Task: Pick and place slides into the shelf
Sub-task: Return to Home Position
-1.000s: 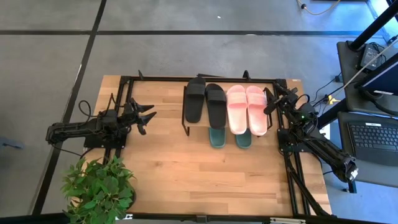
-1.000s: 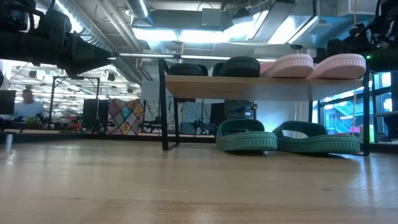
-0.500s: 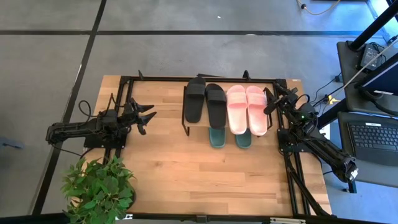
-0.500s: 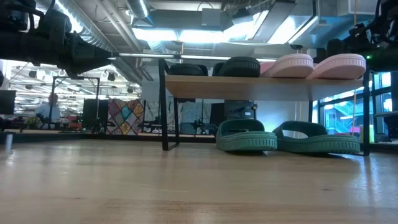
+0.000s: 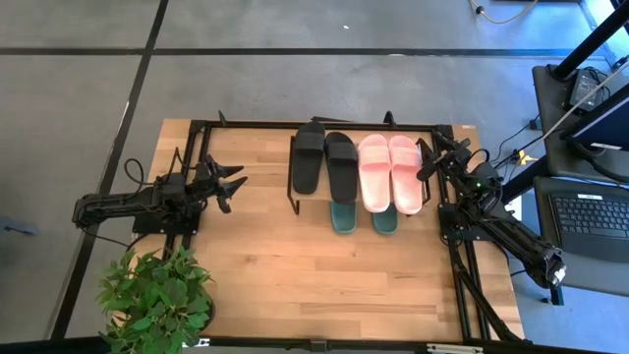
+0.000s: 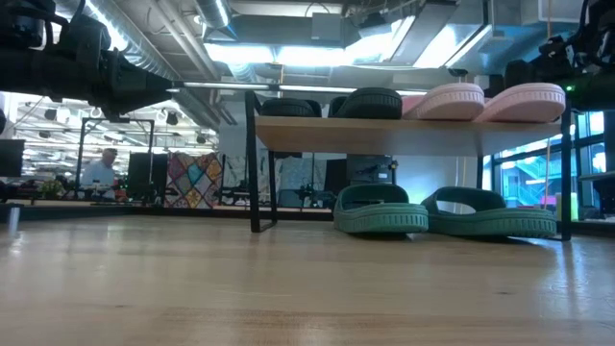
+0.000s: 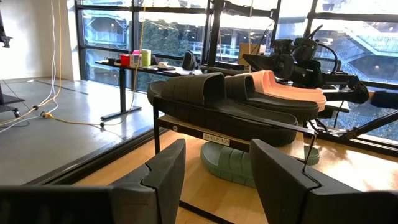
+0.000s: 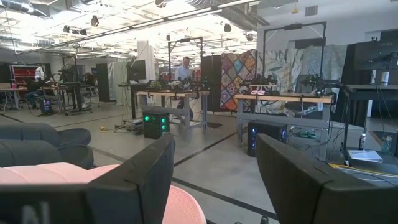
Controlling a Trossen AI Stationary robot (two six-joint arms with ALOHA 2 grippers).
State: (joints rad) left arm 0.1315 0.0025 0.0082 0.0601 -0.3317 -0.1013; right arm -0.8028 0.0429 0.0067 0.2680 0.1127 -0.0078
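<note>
- On top of the shelf (image 6: 307,135), board level: black pair (image 5: 341,165) on the L half, pink pair (image 5: 373,173) on the R half. All 4 lie flat, side by side, in one row.
- Under the board: green pair (image 6: 381,211) flat on the wood table (image 5: 295,280), side by side. They sit below the inner black slide and the pink ones. From above, only their near ends poke out past the board edge.
- Shelf stands at the far-middle of the table, between the 2 arms.
- L gripper (image 5: 234,185): held above the tabletop, left of the shelf and well apart from it, pointing toward its L end.
  - Fingers spread, nothing between them.
  - L wrist cam looks through the gap at the shelf end-on: black slides nearest, pink behind, green under the board.
- R gripper (image 5: 429,160): just beside the shelf's R end, close to the outer pink slide. Contact w/ the frame or slide: can't tell from overhead.
  - Fingers spread, empty.
  - R wrist cam has a pink slide right next to one finger, black ones past it, otherwise open room.
- No slide is in either gripper; all 6 are on or under the shelf.
- Misc: potted plant (image 5: 157,300) at the near-L table corner, near the L arm base. Person (image 6: 101,171) far off in the room behind the table, low cam.
</note>
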